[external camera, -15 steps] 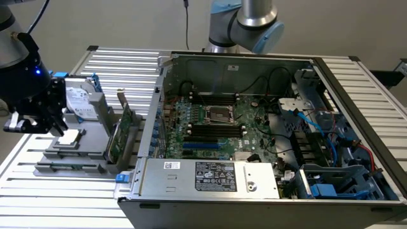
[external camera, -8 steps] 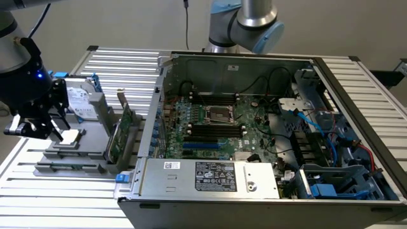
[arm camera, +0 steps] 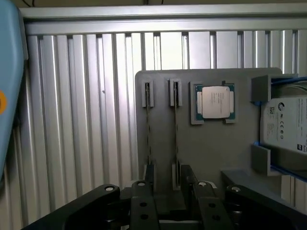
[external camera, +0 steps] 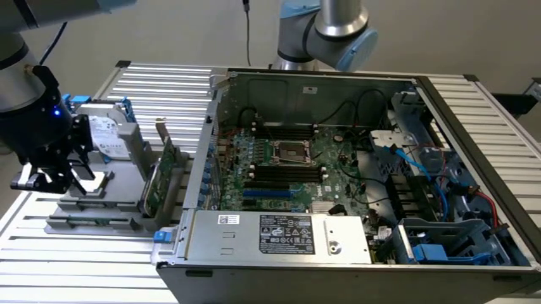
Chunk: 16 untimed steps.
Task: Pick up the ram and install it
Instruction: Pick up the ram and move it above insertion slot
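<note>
Slatted table (arm camera: 72, 120), ram (arm camera: 176, 125) edge-on, gripper (arm camera: 171, 188) cropped

The arm is built of smooth silver-grey metal tube sections (external camera: 343, 9) joined by rounded housings, each closed with a pale-blue plastic cap (external camera: 362, 45). A thin black cable (external camera: 57, 35) leads to the wrist. The bulky matte-black wrist block (external camera: 34, 120) carries a small glowing blue light (external camera: 56, 113). Below it sits the black two-fingered metal gripper (external camera: 53, 182), angular and dark all over. In the wrist view the gripper (arm camera: 168, 184) shows broad black linkage bars (arm camera: 91, 201) fastened with round silver pin heads (arm camera: 109, 189), and finger blocks drilled with rows of small dark holes (arm camera: 142, 207). A pale-blue rounded cover (arm camera: 9, 86) bears an orange mark (arm camera: 1, 103) at its edge.
</note>
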Available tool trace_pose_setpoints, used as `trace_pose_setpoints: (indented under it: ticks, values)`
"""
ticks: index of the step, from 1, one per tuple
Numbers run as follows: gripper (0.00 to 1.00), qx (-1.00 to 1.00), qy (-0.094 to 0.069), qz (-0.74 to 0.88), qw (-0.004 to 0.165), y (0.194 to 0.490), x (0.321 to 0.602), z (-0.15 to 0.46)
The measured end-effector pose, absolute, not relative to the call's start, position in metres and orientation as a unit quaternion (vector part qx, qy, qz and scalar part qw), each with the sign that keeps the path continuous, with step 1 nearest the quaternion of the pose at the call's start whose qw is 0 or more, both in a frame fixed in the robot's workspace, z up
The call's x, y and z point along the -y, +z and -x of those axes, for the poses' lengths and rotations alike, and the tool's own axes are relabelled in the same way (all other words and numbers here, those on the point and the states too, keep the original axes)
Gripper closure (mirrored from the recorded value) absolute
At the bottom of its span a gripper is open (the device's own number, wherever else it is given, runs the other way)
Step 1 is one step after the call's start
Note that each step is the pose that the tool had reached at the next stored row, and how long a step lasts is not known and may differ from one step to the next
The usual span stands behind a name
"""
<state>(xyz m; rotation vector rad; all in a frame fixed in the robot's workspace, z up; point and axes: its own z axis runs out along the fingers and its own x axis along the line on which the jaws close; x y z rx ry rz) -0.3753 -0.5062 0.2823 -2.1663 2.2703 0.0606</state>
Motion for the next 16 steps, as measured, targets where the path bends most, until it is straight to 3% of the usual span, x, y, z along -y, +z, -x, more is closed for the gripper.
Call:
trace_pose_setpoints:
  ticks: [16]
  values:
    - [0.64, -0.718, 0.022, 0.696, -0.001, 0.253, 0.53, 0.378]
